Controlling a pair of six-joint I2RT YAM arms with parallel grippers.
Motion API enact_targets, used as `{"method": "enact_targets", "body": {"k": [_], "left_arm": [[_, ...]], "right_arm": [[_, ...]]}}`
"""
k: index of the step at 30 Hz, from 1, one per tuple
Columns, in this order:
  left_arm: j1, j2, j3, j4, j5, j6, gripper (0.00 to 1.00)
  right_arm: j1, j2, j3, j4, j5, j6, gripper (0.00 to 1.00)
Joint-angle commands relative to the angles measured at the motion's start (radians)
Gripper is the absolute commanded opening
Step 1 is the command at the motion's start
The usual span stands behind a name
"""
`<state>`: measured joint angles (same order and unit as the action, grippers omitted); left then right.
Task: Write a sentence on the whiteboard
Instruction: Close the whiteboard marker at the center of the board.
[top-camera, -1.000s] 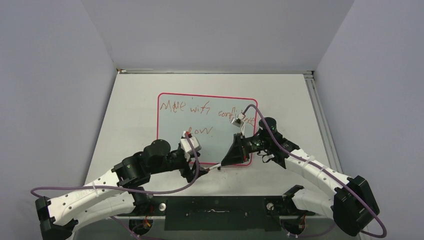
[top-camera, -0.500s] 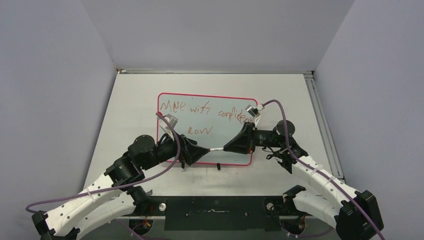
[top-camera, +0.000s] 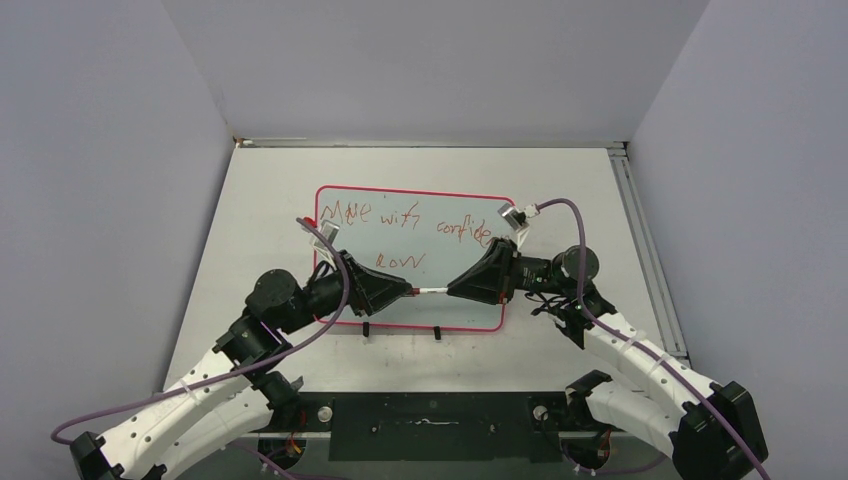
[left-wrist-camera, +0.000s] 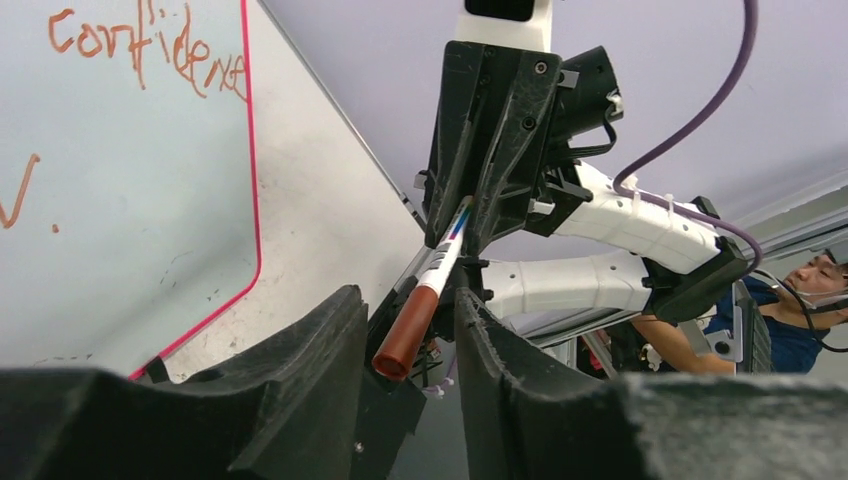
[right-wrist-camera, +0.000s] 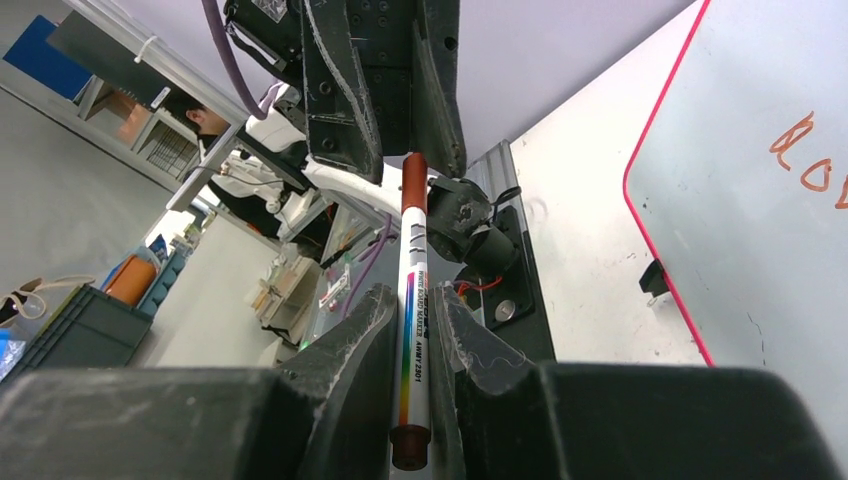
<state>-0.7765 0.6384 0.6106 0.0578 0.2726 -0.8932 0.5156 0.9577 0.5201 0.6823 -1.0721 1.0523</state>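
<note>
Since left fingers (left-wrist-camera: 300, 370) swung round to meet right and now narrow around marker (right-wrist-camera: 412, 290) cap (left-wrist-camera: 405, 335), still slightly apart, right fingers (right-wrist-camera: 345, 345) stay clamped on marker body. Whiteboard (top-camera: 430, 255) flat mid-counter (top-camera: 260, 220) beneath, sentence (top-camera: 385, 213) across far half. Reads as handover or cap work; writing likely finished.

We see the whiteboard (top-camera: 440, 312) pale grey-white with a pink-red rim, the sentence (top-camera: 385, 213) red-brown, and the marker (right-wrist-camera: 411, 300) white, rainbow-striped, with a red-brown cap (right-wrist-camera: 414, 185).

Soft, even light — faint shadows (wrist views blur nearest foreground).
</note>
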Motion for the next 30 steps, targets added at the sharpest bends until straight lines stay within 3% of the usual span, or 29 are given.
{"method": "enact_targets", "body": {"k": [1, 6, 9, 30], "left_arm": [[0.009, -0.004, -0.012, 0.122, 0.048, -0.051, 0.33], [0.009, -0.003, -0.027, 0.153, 0.059, -0.077, 0.08], [0.009, 0.003, -0.047, 0.188, 0.071, -0.100, 0.00], [-0.017, 0.033, -0.100, 0.318, 0.092, -0.120, 0.00]], "right_arm": [[-0.006, -0.015, 0.004, 0.103, 0.021, 0.014, 0.05], [-0.005, -0.021, 0.001, 0.130, 0.048, 0.023, 0.05], [-0.005, -0.016, -0.015, 0.211, 0.070, 0.071, 0.05], [0.114, 0.040, -0.058, 0.376, 0.259, 0.065, 0.05]]}}
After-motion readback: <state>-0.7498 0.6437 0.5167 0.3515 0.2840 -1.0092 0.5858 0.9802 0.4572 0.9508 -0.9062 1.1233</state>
